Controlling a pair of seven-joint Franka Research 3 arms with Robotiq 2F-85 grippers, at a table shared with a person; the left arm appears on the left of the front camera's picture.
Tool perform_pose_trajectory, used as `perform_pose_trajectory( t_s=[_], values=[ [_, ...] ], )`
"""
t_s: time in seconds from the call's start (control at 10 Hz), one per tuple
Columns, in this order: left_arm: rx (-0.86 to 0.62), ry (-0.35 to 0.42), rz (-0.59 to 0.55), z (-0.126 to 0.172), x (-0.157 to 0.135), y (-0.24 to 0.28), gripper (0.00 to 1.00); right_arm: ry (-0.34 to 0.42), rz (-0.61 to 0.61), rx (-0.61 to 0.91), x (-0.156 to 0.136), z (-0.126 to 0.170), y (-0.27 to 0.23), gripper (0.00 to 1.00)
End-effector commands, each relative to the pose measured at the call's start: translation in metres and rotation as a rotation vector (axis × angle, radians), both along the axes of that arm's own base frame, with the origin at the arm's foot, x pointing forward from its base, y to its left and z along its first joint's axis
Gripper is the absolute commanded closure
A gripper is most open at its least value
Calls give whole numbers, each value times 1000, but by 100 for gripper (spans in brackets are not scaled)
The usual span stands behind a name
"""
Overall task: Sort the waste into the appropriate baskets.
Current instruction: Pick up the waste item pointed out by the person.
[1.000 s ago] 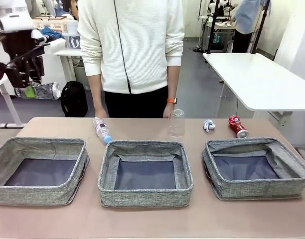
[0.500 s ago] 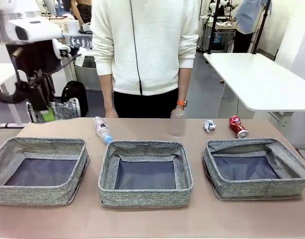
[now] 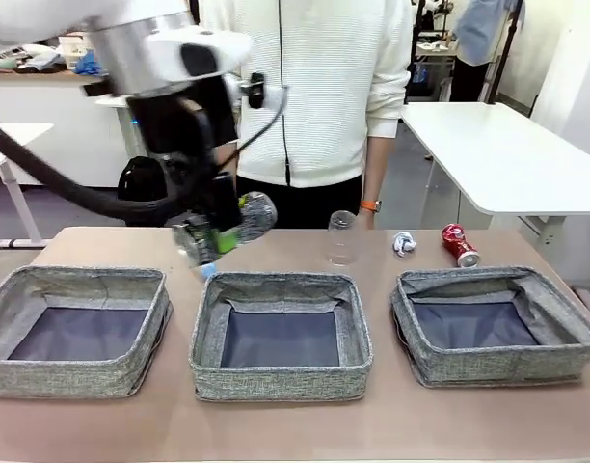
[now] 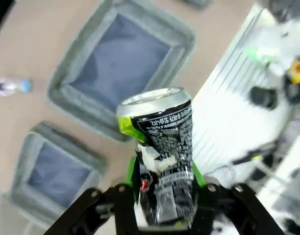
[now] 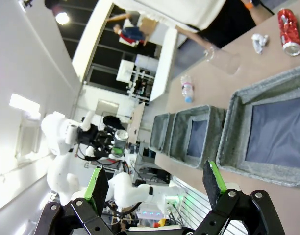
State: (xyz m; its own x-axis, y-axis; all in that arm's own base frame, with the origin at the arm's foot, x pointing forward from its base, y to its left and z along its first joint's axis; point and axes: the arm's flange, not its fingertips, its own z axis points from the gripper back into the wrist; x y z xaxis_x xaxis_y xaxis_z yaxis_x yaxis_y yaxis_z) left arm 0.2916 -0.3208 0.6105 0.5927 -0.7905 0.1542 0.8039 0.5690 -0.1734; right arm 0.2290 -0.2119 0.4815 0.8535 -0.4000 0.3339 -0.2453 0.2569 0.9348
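Observation:
My left gripper point(image 3: 216, 234) is shut on the crushed dark can point(image 3: 249, 215) and holds it above the table's far edge, between the left basket point(image 3: 73, 379) and the middle basket point(image 3: 281, 381). In the left wrist view the dark can point(image 4: 162, 142) stands between the fingers, with two baskets point(image 4: 184, 39) and the bottle point(image 4: 10, 87) below. Behind the gripper, just the bottle's blue cap point(image 3: 206, 270) peeks out. The clear cup point(image 3: 341, 238) stands behind the middle basket; the paper wad point(image 3: 404, 243) and red can point(image 3: 460, 245) lie behind the right basket point(image 3: 497, 365). My right gripper point(image 5: 155, 183) is open with nothing between its fingers, off the table's end.
A person in a white sweater point(image 3: 324, 87) stands at the table's far side, one hand near the cup. A white table point(image 3: 507, 154) stands behind on the right. The near strip of my table in front of the baskets is bare.
My left arm has swung from the far left in over the table with the dark can in its grip. The person has shifted to the right.

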Motion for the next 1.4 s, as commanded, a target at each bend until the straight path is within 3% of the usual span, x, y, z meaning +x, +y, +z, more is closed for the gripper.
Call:
perform_pose_trajectory(
  t_s=[0.0,0.2,0.4,0.6,1.1,1.3],
  values=[
    [18,32,286,48,40,-31,56,-34,1,9,2,3,-1,0],
    [118,106,443,67,63,-68,56,-34,1,9,2,3,-1,0],
    [197,110,508,96,78,-87,56,-34,1,9,2,3,-1,0],
    [205,89,493,121,78,-100,56,-34,1,9,2,3,-1,0],
    [228,99,513,144,88,-96,56,-34,1,9,2,3,-1,0],
    [250,97,572,150,96,-91,56,-34,1,9,2,3,-1,0]
  ],
)
